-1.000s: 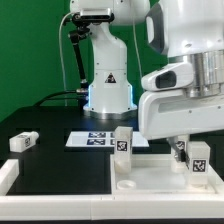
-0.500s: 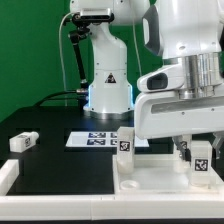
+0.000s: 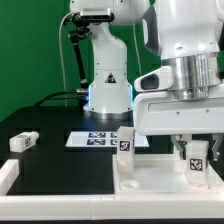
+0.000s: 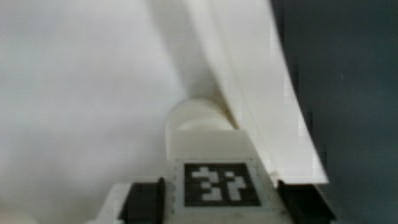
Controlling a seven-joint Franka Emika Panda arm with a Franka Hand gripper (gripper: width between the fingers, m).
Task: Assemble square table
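Large white plastic square tabletop (image 3: 150,183) lies directly below the gripper (image 3: 194,154). Gripper clamped on a short white blocky tagged leg (image 4: 217,150), upright by the tabletop rim. Two more legs stand nearby; fourth leg (image 3: 22,142) lies well off.

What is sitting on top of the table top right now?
Three legs stand on the table top: two free legs, and a gripped leg in the gripper. Whether any foot sits in a corner hole is hidden by the legs themselves.
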